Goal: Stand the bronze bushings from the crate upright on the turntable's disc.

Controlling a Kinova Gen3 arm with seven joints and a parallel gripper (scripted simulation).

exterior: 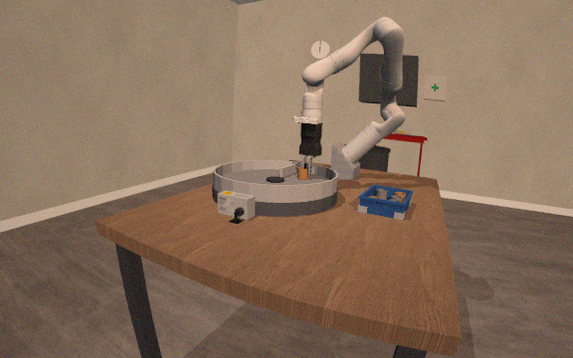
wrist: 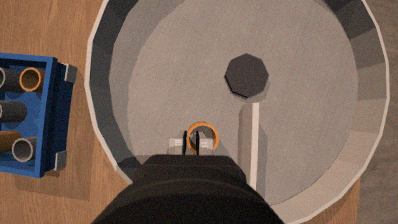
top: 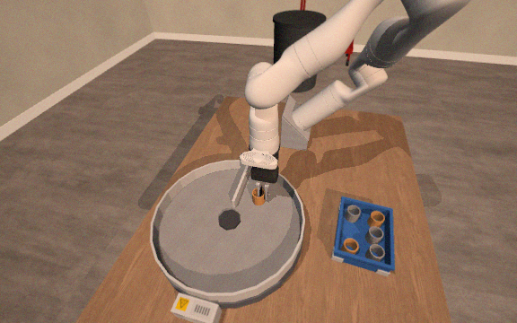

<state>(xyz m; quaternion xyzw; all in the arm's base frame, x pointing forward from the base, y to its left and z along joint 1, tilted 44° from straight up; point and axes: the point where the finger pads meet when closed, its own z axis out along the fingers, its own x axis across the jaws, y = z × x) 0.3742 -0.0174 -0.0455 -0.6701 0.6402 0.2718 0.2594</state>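
Releasing: claw (top: 262, 193) (exterior: 307, 168) (wrist: 191, 138) slightly parted, gripping nothing, astride the upright bronze bushing's (top: 258, 200) (exterior: 302, 175) (wrist: 201, 123) wall near the hub (top: 229, 219) (exterior: 275, 179) (wrist: 246, 75); best widened gently, then raised straight.

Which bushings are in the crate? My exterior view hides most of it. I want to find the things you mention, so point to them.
Observer: Two bronze bushings (top: 377, 223) (top: 351, 246) and three steel ones in the crate (top: 363, 262) (exterior: 386, 209) (wrist: 46, 120), by the top view.

Operator: Where are the fingers over the bushing on the disc?

Observer: In the wrist view, one finger of the open gripper (top: 262, 193) (exterior: 306, 171) (wrist: 191, 142) is over the opening of the disc's bronze bushing (top: 258, 201) (exterior: 302, 174) (wrist: 202, 123), the other outside its rim.
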